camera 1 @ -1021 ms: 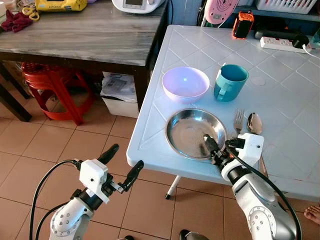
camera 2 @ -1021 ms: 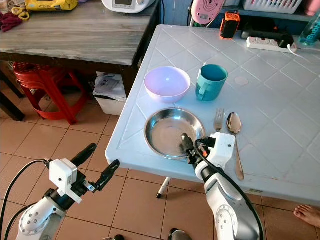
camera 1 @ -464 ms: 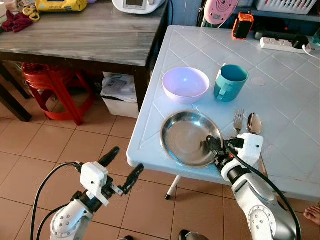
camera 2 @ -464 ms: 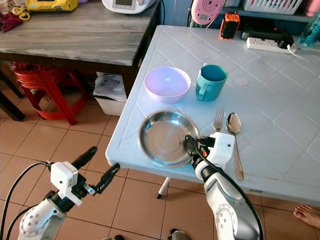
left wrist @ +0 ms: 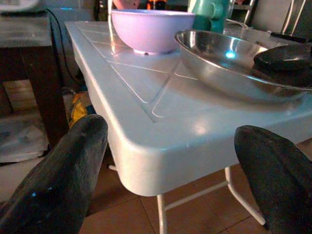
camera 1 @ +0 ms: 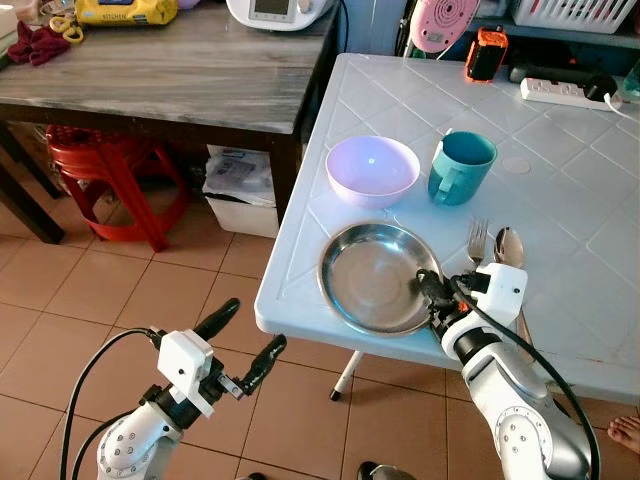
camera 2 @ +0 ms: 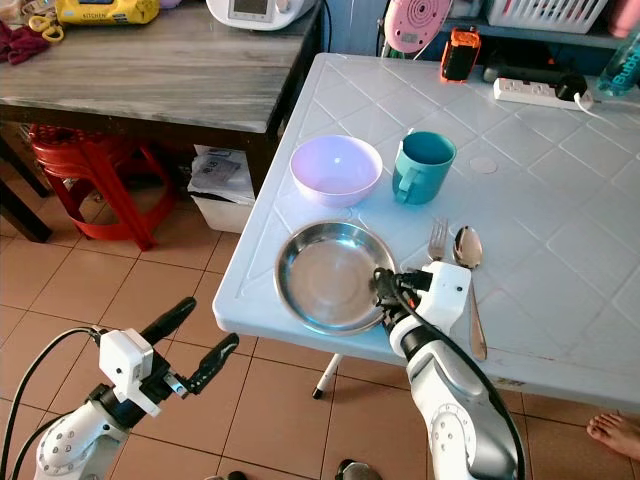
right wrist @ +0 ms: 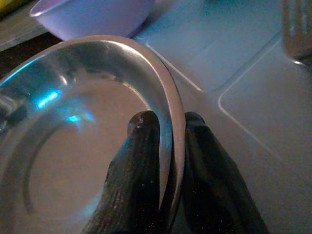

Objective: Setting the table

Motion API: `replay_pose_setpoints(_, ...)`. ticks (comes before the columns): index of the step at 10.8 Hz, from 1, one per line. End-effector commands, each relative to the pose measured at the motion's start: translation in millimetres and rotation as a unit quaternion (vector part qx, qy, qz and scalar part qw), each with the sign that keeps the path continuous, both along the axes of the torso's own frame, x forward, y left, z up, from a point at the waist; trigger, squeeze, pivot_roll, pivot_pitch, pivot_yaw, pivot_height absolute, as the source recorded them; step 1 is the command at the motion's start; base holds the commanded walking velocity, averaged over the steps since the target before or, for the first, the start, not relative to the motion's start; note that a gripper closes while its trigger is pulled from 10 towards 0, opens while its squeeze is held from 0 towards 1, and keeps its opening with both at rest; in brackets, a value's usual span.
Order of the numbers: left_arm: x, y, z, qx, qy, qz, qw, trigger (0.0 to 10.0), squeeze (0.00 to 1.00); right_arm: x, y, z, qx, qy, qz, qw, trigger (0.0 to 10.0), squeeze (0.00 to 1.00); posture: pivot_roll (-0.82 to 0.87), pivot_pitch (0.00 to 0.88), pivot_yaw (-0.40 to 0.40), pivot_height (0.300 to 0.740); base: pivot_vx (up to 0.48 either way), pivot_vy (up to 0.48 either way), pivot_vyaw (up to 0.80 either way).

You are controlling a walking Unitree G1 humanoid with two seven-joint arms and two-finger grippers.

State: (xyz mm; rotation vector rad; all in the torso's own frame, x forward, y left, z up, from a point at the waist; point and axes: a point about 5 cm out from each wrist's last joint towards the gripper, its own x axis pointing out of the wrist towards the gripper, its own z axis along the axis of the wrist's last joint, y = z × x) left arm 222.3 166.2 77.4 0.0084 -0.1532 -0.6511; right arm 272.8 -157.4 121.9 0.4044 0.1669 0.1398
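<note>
Our right gripper (right wrist: 165, 151), pinching the steel plate's (camera 1: 370, 275) rim, has tipped it up, its left side raised off the table (camera 1: 560, 180), while our left gripper (camera 1: 240, 335) hangs spread.

A white plastic table (camera 1: 560, 190) with a diamond pattern is carrying a steel plate (camera 1: 375, 277) at its near edge, with a lilac bowl (camera 1: 372, 169) and a teal mug (camera 1: 460, 165) sitting just behind it. A fork (camera 1: 476, 241) and spoon (camera 1: 509, 246) are lying side by side to the plate's right. Farther back (near the wall) a power strip (camera 1: 565, 88) and an orange gadget (camera 1: 487, 51) are resting.
</note>
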Motion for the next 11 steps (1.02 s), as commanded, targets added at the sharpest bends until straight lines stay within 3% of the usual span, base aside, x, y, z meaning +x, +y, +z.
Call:
replay_pose_setpoints(1, -1.8, 1.6, -3, 0.003, 0.004, 0.001, 1.000, 10.0, 0.00, -7.9, -8.4, -28, 0.001, 0.078, -0.027, 0.997, 0.0, 0.00, -0.05, 0.187, 0.016, 0.740, 0.000, 0.000, 0.00)
replay_pose_setpoints(2, 1.5, -0.6, -2, 0.005, -0.002, 0.005, 1.000, 10.0, 0.00, -5.5, -9.1, -28, 0.023, 0.083, -0.040, 0.995, 0.0, 0.00, -0.05, 0.184, 0.018, 0.740, 0.000, 0.000, 0.00)
replay_pose_setpoints(4, 27.5, 7.7, -6, 0.013, 0.004, 0.089, 0.996, 10.0, 0.00, 0.3, -4.0, -20, 0.072, 0.072, -0.047, 0.994, 0.0, 0.00, -0.05, 0.176, 0.021, 0.740, 0.000, 0.000, 0.00)
replay_pose_setpoints(5, 32.4, 19.0, -1, 0.014, 0.000, 0.129, 0.992, 10.0, 0.00, 1.5, 1.3, -13, 0.081, 0.048, -0.031, 0.995, 2.6, 0.00, -0.05, 0.171, 0.022, 0.740, 0.000, 0.000, 0.00)
replay_pose_setpoints(6, 35.1, 25.2, 11, -0.005, -0.013, 0.181, 0.983, 10.0, 0.00, 1.0, 6.1, -3, 0.064, 0.010, -0.011, 0.998, 10.0, 0.00, -0.05, 0.160, 0.026, 0.740, 0.000, 0.000, 0.00)
replay_pose_setpoints(9, 42.7, 9.9, 34, -0.039, -0.022, 0.183, 0.982, 10.0, 0.00, 2.5, 4.2, 1, 0.043, -0.008, -0.016, 0.999, 10.0, 0.00, -0.05, 0.147, 0.023, 0.740, 0.000, 0.000, 0.00)
replay_pose_setpoints(11, 41.8, 2.4, 39, -0.042, -0.017, 0.185, 0.982, 10.0, 0.00, 3.1, 3.8, 2, 0.040, -0.016, -0.017, 0.999, 10.0, 0.00, -0.05, 0.145, 0.025, 0.740, 0.000, 0.283, -0.57)
